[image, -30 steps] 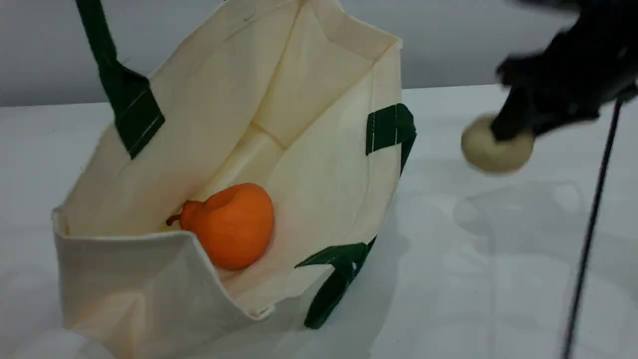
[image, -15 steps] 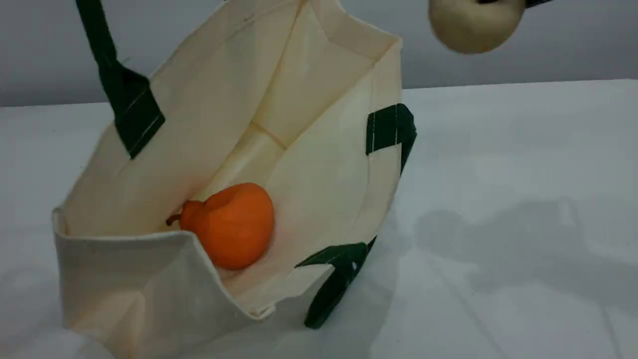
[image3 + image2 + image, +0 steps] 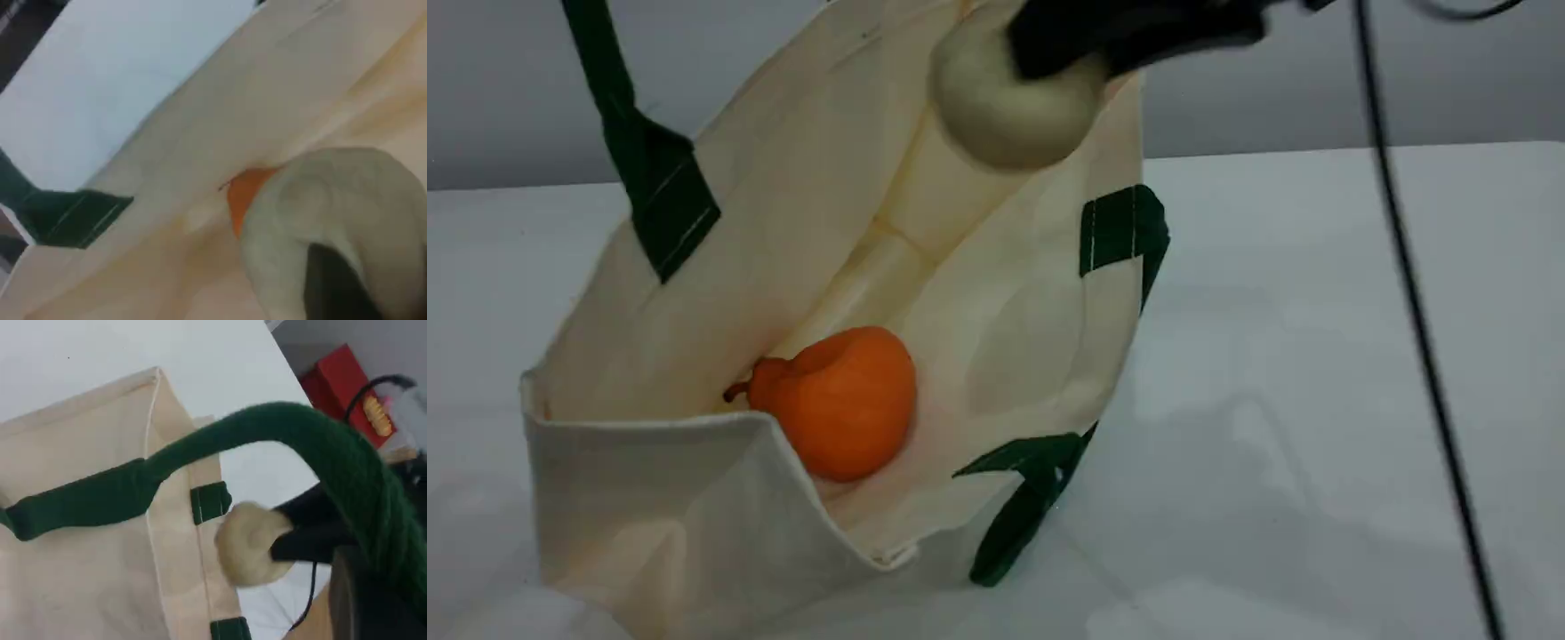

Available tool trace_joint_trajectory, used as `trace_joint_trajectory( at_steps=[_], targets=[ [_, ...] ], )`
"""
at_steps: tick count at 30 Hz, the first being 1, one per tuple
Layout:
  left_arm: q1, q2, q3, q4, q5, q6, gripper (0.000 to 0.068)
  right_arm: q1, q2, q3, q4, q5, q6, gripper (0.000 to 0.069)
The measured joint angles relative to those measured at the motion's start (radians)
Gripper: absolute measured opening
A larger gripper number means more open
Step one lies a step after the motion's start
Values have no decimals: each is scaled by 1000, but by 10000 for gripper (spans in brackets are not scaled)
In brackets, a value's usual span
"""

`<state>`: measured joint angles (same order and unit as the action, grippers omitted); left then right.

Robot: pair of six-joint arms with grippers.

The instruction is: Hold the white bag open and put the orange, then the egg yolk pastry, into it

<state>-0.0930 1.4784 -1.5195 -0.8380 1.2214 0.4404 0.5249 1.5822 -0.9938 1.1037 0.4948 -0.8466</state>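
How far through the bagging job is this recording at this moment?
Done: the orange lies inside the white bag, whose mouth is held open by the left gripper pulling up a green handle. In hand: the right gripper holds the egg yolk pastry above the bag's opening. Left: lowering and releasing the pastry inside.

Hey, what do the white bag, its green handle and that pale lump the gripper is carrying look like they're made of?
The white bag: matte cream woven cloth, likely canvas; it creases and has stitched seams.
The green handle: dark green webbing, probably cotton, with visible ribbed weave.
The egg yolk pastry: smooth, matte beige surface like baked dough, though it may be a replica; the pictures leave that open.
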Motion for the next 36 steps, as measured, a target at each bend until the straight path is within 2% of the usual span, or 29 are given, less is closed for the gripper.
trace_joint_trajectory(
  at_steps=[6,13,22,29,32,36],
  targets=[
    [0,0,0,0,0,-3,74,103,101,0,99,-143,-27,182],
    [0,0,0,-2,0,-7,74,137,229,-17,235,-265,-105,181],
    [0,0,0,-3,0,-4,74,137,391,-105,447,-162,-276,180],
    [0,0,0,-3,0,-4,74,137,404,-112,496,-138,-383,180],
    [0,0,0,-3,0,-4,74,137,404,-112,496,-120,-398,230],
    [0,0,0,-3,0,-4,74,137,395,-112,493,-56,-399,367]
  ],
)
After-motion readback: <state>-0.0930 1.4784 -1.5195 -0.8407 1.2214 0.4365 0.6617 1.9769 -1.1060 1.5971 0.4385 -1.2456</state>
